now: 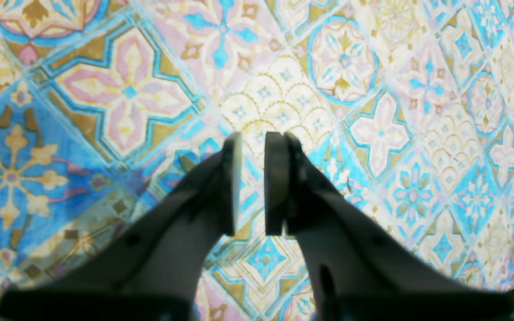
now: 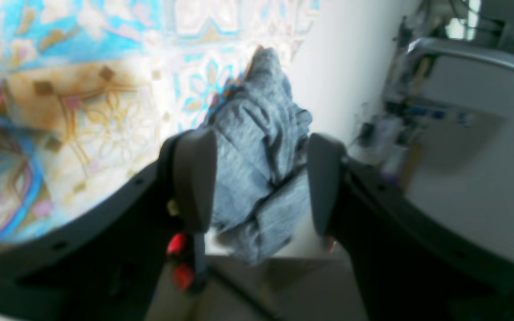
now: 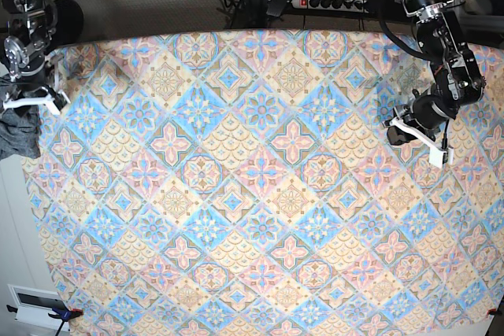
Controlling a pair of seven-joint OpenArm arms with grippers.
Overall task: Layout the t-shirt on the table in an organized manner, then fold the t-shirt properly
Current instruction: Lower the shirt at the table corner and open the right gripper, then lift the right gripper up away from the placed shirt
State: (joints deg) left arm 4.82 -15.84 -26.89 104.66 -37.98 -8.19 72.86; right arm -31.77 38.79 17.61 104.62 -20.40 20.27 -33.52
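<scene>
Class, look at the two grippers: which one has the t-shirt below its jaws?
The right gripper, at the table's edge: grey t-shirt fabric bunches below its wide-set jaws. The left gripper hovers over bare patterned cloth, nothing between its jaws.

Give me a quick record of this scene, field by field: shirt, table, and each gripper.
t-shirt: bunched grey cloth hanging off the table's edge
table: patterned cloth, nothing lying on its top
right gripper: jaws wide, shirt bundle below them, not gripped
left gripper: over bare tablecloth, jaws slightly apart, holding nothing
progress: shirt not yet laid out
</scene>
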